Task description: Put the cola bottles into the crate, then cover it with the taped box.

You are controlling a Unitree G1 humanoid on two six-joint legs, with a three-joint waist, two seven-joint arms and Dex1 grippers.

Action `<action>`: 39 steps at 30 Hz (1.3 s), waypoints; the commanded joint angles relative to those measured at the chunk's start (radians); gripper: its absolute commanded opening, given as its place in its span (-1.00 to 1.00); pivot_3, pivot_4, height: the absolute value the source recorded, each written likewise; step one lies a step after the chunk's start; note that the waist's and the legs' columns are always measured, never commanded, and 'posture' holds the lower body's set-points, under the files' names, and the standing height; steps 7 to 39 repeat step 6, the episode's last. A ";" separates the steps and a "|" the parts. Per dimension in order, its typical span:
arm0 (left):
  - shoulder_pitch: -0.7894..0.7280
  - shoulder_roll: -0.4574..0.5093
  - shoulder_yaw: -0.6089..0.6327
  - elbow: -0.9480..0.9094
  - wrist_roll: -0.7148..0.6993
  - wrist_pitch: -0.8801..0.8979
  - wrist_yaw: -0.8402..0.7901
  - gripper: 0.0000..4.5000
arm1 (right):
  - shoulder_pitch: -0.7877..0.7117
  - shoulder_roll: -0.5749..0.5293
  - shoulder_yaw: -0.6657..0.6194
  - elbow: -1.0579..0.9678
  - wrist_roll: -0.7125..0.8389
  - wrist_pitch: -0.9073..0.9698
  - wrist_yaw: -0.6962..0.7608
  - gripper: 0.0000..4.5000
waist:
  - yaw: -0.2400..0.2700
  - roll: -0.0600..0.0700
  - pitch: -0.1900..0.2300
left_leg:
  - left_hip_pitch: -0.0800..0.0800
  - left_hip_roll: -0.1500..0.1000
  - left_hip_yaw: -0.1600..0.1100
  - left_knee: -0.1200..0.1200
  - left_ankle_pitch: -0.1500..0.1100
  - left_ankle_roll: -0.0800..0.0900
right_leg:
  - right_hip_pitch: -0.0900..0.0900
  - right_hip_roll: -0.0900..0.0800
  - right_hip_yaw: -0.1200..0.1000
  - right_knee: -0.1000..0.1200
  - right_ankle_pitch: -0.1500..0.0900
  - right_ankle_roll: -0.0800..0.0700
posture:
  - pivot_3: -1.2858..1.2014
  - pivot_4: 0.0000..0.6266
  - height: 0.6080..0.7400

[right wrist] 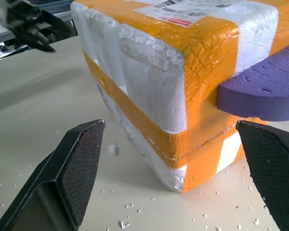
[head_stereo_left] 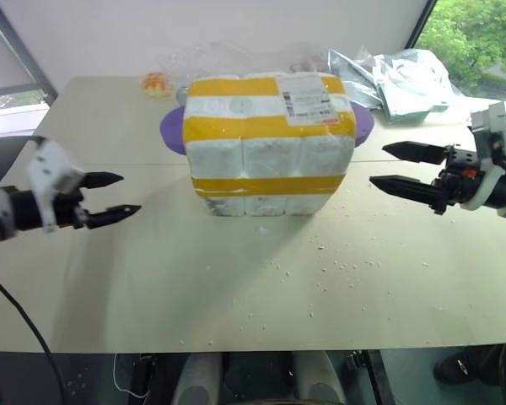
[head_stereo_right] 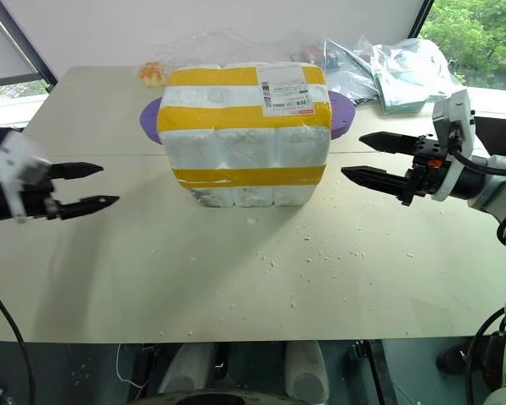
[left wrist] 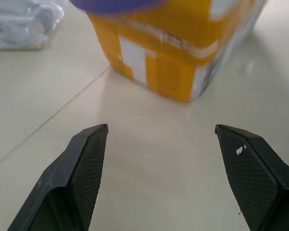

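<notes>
The taped box (head_stereo_left: 270, 143), white styrofoam with wide yellow bands and a printed label on top, stands upright in the middle of the table. A seam runs along its lower yellow band (right wrist: 183, 154). The cola bottles are hidden, and I cannot tell the crate apart beneath the box. My left gripper (head_stereo_left: 128, 194) hovers open to the left of the box, well apart from it, with nothing between its fingers (left wrist: 89, 159). My right gripper (head_stereo_left: 378, 164) hovers open to the right of the box, close to its side, also holding nothing.
A purple foam piece (head_stereo_left: 173, 131) sticks out from the box on each side. Crumpled plastic bags (head_stereo_left: 405, 76) lie at the back right and a small orange thing (head_stereo_left: 156, 83) at the back left. White foam crumbs (head_stereo_left: 337, 263) dot the table in front.
</notes>
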 commanded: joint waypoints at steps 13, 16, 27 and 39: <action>-0.053 0.102 0.070 0.030 -0.155 0.172 -0.127 0.65 | -0.038 -0.058 0.017 0.052 -0.040 -0.060 0.105 1.00 | -0.007 0.000 0.000 | 0.002 0.000 0.001 -0.002 0.000 0.000 | 0.000 0.000 0.001 0.000 0.000 0.000 | 0.03 -0.52 0.96; -0.053 0.102 0.070 0.030 -0.155 0.172 -0.127 0.65 | -0.038 -0.058 0.017 0.052 -0.040 -0.060 0.105 1.00 | -0.007 0.000 0.000 | 0.002 0.000 0.001 -0.002 0.000 0.000 | 0.000 0.000 0.001 0.000 0.000 0.000 | 0.03 -0.52 0.96; -0.053 0.102 0.070 0.030 -0.155 0.172 -0.127 0.65 | -0.038 -0.058 0.017 0.052 -0.040 -0.060 0.105 1.00 | -0.007 0.000 0.000 | 0.002 0.000 0.001 -0.002 0.000 0.000 | 0.000 0.000 0.001 0.000 0.000 0.000 | 0.03 -0.52 0.96; -0.053 0.102 0.070 0.030 -0.155 0.172 -0.127 0.65 | -0.038 -0.058 0.017 0.052 -0.040 -0.060 0.105 1.00 | -0.007 0.000 0.000 | 0.002 0.000 0.001 -0.002 0.000 0.000 | 0.000 0.000 0.001 0.000 0.000 0.000 | 0.03 -0.52 0.96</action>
